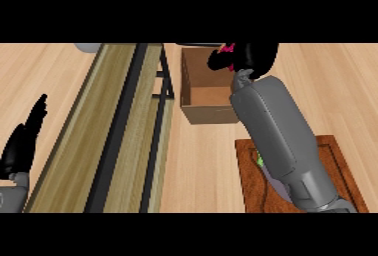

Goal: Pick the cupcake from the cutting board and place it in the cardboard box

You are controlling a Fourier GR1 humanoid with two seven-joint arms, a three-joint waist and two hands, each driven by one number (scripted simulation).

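my right hand is curled round the cupcake, only a pink sliver showing, and i'm holding it over the far rim of the cardboard box so it can go straight down inside. the box looks bare within, though my forearm hides part. cutting board sits below, my left hand rests open at the left edge.

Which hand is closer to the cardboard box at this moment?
The right. The right hand is over the far right corner of the cardboard box, curled round something pink. The left hand rests open at the view's left edge, beyond the long wooden rack.
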